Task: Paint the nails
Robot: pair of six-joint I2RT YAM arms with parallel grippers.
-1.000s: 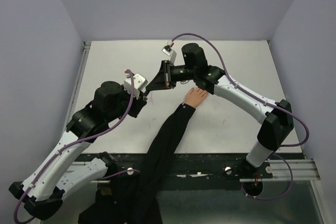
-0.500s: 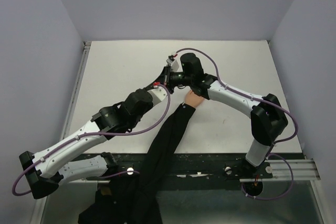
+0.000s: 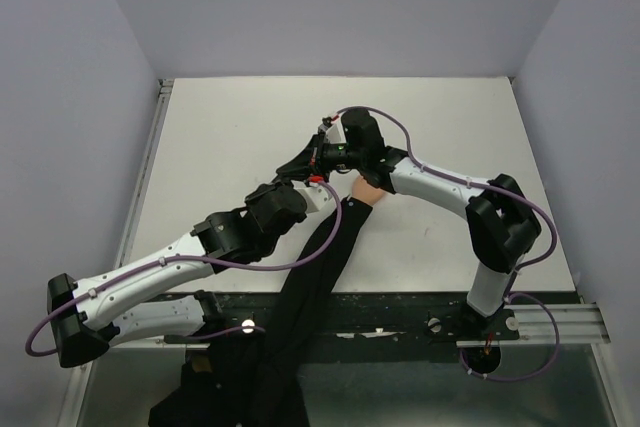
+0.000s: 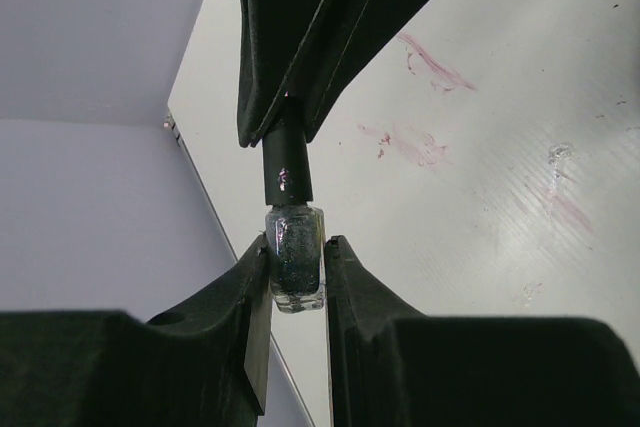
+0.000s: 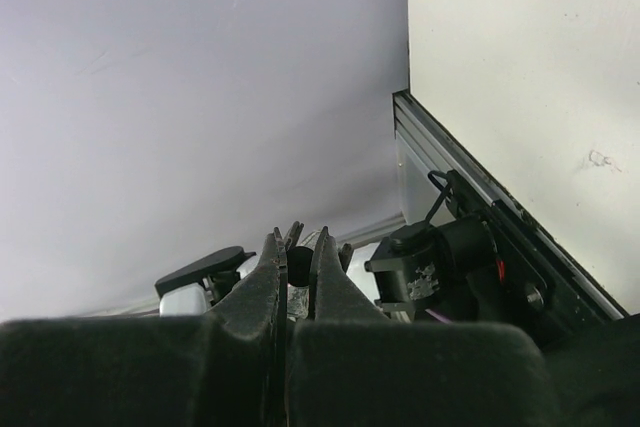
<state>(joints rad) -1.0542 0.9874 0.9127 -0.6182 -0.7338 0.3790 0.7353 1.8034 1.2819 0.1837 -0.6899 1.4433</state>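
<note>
- Left end effector (image 4: 298, 247): its two black fingers rise from the bottom of the left wrist view and are clamped on the sides of a small glass bottle (image 4: 297, 273), which stands upright between them.
- Bottle: clear glass with dark, glittery contents. Its tall black cap (image 4: 287, 162) points toward the top of the frame.
- Right end effector (image 4: 278, 132): comes down from the top edge of the left wrist view, with its fingers closed around the upper end of the cap. In the right wrist view the same fingers sit almost together at lower centre, with the dark cap pinched between them.
- Desk (image 3: 220, 137): a white surface that fills the middle of the overhead view. Faint pink smears (image 4: 432, 60) mark it in the upper right of the left wrist view.
- Fake hand (image 3: 369, 191): pale peach, lying flat on the desk just right of centre in the overhead view and close beside the two meeting end effectors. The right arm crosses over its upper part.
- Nails: hidden under the right arm, so their condition cannot be told.
- Black sleeve (image 3: 318, 269): runs from the wrist of the fake hand down and to the left, over the near edge of the desk.
- Pale lavender walls (image 3: 330, 7) enclose the desk on three sides.
</note>
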